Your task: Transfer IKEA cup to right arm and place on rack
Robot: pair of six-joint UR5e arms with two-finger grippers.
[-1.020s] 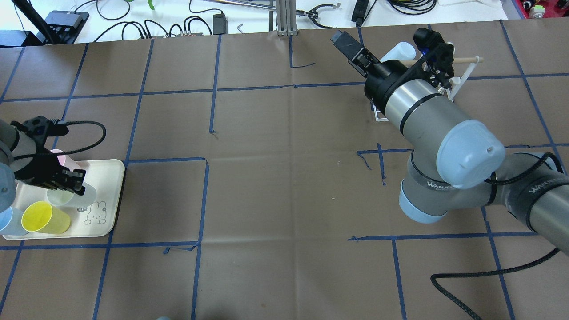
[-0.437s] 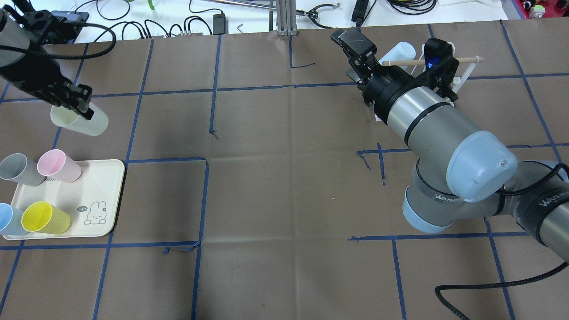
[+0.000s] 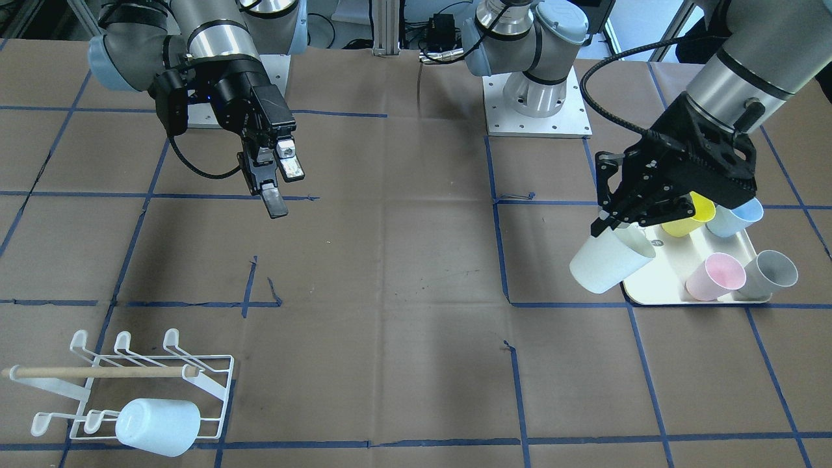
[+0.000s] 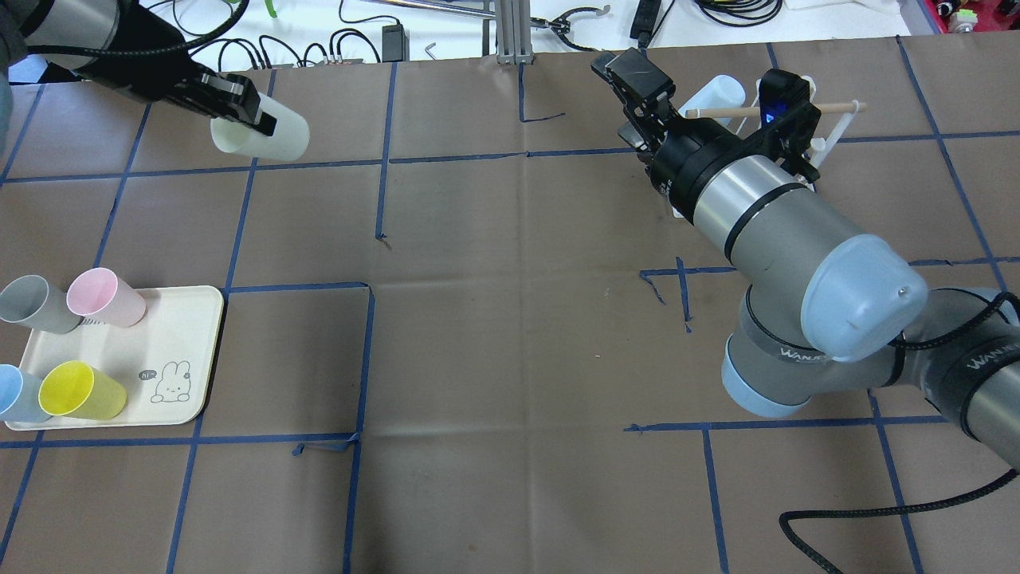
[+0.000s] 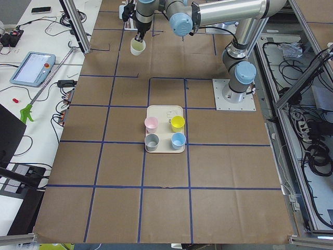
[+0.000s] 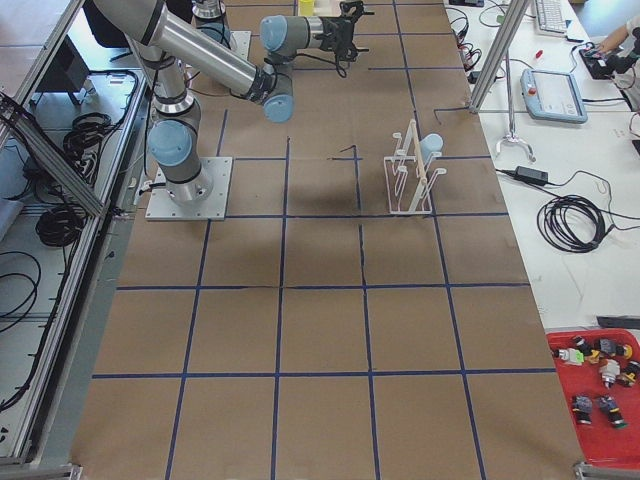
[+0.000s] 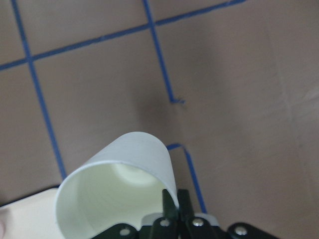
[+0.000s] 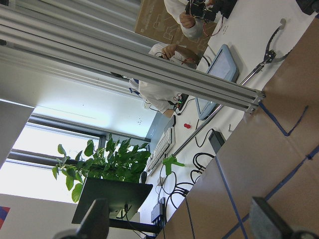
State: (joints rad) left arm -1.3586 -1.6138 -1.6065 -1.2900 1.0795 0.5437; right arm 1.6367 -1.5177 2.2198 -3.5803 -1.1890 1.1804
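My left gripper (image 4: 243,119) is shut on the rim of a pale cream cup (image 4: 267,137) and holds it tilted in the air above the far left of the table. In the front-facing view the cup (image 3: 610,264) hangs beside the tray, and the left wrist view shows its open mouth (image 7: 117,196). My right gripper (image 4: 633,100) is open and empty, held high in front of the white wire rack (image 4: 833,131). Its fingers (image 3: 274,203) stand well apart. The rack (image 3: 140,383) has a wooden dowel and carries one light blue cup (image 3: 158,426).
A cream tray (image 4: 187,363) with a rabbit drawing lies at the near left. It holds a grey cup (image 4: 28,303), a pink cup (image 4: 100,296), a blue cup (image 4: 14,395) and a yellow cup (image 4: 80,391). Cables lie beyond the table's far edge.
My left gripper has lifted the cream cup off the tray and carried it away from the robot and to the right. The right gripper has turned slightly near the rack.
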